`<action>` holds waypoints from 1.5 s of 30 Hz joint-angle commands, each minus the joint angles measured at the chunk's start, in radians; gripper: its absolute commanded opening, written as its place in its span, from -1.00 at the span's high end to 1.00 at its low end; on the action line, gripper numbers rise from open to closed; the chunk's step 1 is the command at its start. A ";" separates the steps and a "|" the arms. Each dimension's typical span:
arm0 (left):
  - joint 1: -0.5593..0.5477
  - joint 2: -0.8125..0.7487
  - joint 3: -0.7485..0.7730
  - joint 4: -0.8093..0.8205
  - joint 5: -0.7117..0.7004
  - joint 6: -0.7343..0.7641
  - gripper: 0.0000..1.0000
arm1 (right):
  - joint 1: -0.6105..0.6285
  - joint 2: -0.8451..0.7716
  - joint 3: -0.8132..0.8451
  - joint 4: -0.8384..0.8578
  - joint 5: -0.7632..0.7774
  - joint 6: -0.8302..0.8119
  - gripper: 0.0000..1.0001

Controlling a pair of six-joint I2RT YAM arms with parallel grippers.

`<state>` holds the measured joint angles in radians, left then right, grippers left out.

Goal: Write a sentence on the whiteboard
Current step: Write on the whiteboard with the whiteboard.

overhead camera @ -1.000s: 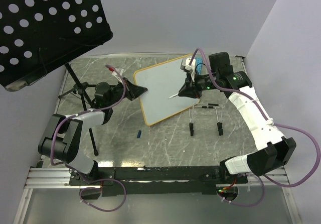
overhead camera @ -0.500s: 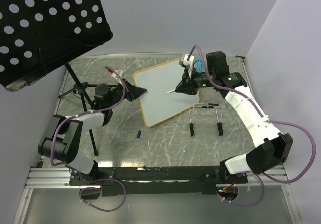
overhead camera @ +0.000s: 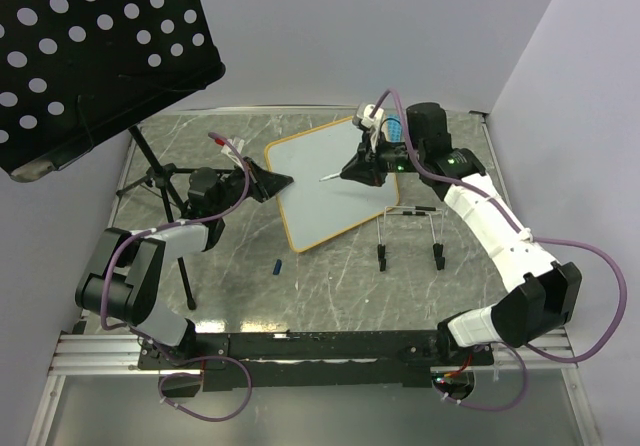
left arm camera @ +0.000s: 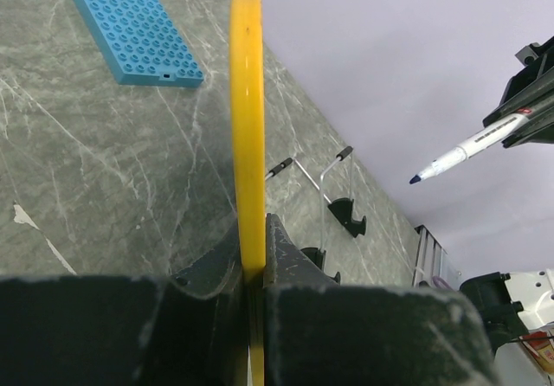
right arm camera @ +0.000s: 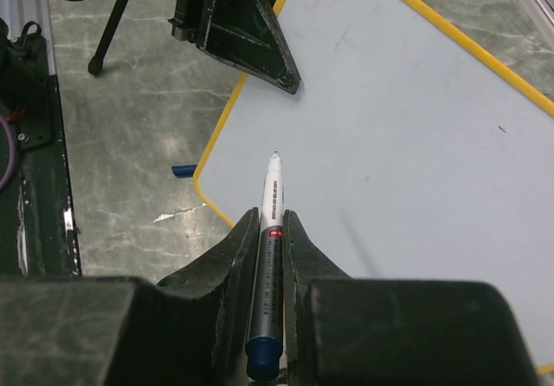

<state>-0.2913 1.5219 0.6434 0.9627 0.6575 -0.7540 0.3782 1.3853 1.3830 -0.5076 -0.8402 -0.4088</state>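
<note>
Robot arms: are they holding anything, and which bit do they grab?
The left fingers pinch the whiteboard by its yellow edge. The right fingers grip the marker round its barrel, near the back end.

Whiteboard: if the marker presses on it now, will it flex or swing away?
Probably stiff: the whiteboard rim looks straight edge-on in the left wrist view. It may pivot, though, since the left end effector pinches just one edge and the marker would press away from that grip. Its smooth face could let the tip skid.
</note>
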 commanded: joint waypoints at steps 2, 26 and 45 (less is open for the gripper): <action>0.001 -0.032 0.030 0.218 -0.001 -0.054 0.98 | 0.025 -0.005 -0.010 0.083 0.018 -0.022 1.00; 0.001 -0.035 0.062 0.134 0.014 -0.058 0.98 | 0.103 0.113 0.212 -0.060 0.032 -0.232 1.00; 0.001 0.014 0.047 0.217 -0.010 -0.148 0.98 | 0.156 0.135 0.091 0.155 0.145 -0.124 1.00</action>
<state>-0.2909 1.5436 0.6434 0.9558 0.6548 -0.8307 0.5224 1.5097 1.5188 -0.4522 -0.7395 -0.5663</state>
